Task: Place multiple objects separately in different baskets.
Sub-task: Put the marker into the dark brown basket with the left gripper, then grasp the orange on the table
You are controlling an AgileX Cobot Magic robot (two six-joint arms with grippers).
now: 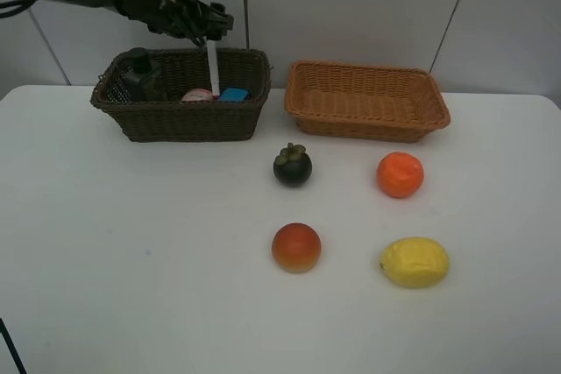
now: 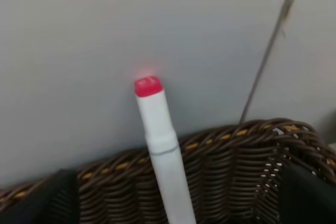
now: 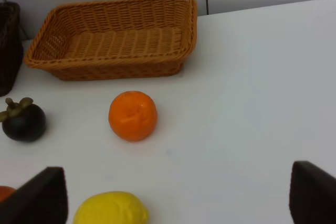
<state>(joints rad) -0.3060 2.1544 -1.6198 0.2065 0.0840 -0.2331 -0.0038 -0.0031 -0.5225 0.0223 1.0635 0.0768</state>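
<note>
My left gripper (image 1: 207, 37) hovers over the dark brown basket (image 1: 184, 122). The white-pink marker (image 1: 214, 67) stands upright below it, lower end inside the basket. In the left wrist view the marker (image 2: 163, 150) points away between two fingers (image 2: 52, 200) set wide apart, not touching it. The basket holds the dark green pump bottle (image 1: 140, 73), the pink bottle (image 1: 198, 95) and a blue-faced block (image 1: 234, 94). The mangosteen (image 1: 292, 165), orange (image 1: 400, 174), peach-like fruit (image 1: 296, 247) and lemon (image 1: 414, 262) lie on the table. My right gripper (image 3: 181, 203) is open and empty, out of the exterior high view.
The light tan basket (image 1: 368, 122) stands empty right of the dark one, behind the fruit. The right wrist view shows it (image 3: 121, 69) with the orange (image 3: 132, 115), mangosteen (image 3: 23, 120) and lemon (image 3: 111, 209). A wall rises just behind both baskets.
</note>
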